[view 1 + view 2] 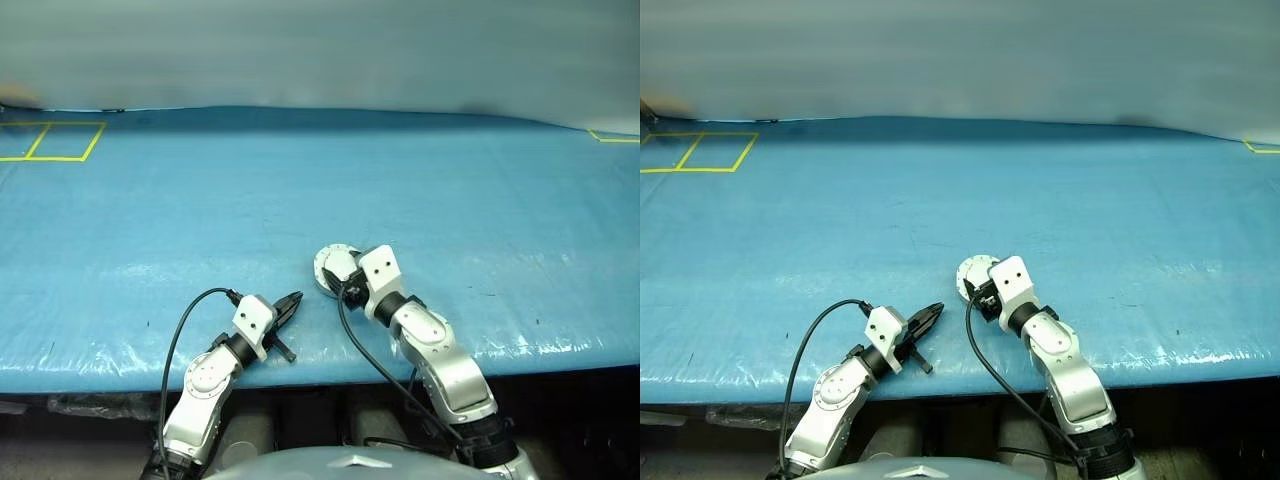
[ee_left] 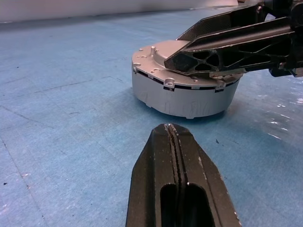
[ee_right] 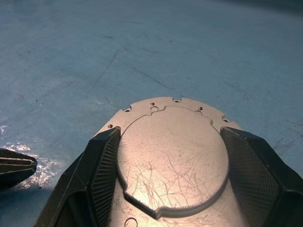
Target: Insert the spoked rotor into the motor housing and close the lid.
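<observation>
The right gripper (image 3: 173,156) is straddling the closed lid (image 3: 173,156) of the motor housing (image 2: 182,92) with fingers spread wide, while the left gripper (image 2: 176,142), pinched empty, is resting nearby on the blue table (image 1: 300,190).

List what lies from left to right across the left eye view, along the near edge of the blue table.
Left gripper, shut and empty → motor housing with its lid closed → right gripper, its fingers straddling the lid.

hidden: lid (image 3: 173,156) covers the inside of the motor housing (image 2: 182,97) | cut off: lid's near edge | blocked: right gripper (image 2: 215,54) covers part of the housing top | too small: holes along rim
</observation>
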Action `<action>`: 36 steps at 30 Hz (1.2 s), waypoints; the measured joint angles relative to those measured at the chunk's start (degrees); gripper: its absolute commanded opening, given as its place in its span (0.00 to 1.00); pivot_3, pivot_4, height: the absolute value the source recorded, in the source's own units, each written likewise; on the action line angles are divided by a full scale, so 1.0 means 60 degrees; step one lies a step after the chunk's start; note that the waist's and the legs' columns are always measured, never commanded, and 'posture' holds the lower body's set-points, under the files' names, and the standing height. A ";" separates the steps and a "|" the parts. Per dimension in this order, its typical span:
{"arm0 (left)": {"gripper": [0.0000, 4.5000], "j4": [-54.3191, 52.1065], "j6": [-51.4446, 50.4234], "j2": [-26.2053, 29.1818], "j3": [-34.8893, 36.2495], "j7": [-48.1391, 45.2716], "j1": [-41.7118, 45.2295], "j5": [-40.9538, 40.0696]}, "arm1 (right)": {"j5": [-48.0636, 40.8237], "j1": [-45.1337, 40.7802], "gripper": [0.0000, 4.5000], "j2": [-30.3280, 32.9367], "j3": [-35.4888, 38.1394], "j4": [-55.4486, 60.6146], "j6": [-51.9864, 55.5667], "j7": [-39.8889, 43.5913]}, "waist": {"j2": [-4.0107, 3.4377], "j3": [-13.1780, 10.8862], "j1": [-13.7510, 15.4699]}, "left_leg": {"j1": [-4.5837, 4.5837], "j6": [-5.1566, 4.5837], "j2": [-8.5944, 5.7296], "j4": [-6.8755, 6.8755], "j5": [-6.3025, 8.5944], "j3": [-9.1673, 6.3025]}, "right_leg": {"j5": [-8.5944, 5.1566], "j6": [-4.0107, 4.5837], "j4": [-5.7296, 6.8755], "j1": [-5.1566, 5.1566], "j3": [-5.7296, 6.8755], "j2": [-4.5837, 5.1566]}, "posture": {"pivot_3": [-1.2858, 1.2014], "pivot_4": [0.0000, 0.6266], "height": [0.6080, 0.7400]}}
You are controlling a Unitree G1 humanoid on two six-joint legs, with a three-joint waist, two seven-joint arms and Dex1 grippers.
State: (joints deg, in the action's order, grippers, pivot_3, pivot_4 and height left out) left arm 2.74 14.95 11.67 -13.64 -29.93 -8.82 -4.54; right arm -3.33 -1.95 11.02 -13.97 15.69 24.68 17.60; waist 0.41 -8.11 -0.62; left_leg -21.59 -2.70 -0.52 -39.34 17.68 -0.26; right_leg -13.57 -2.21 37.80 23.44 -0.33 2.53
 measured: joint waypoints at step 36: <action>0.00 0.0000 -0.0117 -0.0003 -0.0071 0.0025 0.0068 0.0012 | -0.0002 -0.0434 0.67 0.0014 0.0017 0.0056 0.0909 0.0031 | 0.0003 0.0002 0.0009 | 0.0000 -0.0009 0.0003 -0.0012 -0.0013 -0.0003 | 0.0020 -0.0004 -0.0007 -0.0001 0.0002 0.0010 | 0.52 0.24 1.00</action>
State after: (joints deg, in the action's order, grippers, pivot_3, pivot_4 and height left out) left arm 2.74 14.25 11.65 -14.06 -29.78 -8.41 -4.47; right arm -3.34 -4.55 11.10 -13.87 16.03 30.13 17.78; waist 0.43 -8.09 -0.57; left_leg -21.60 -2.75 -0.50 -39.41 17.60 -0.28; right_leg -13.45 -2.24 37.76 23.43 -0.31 2.60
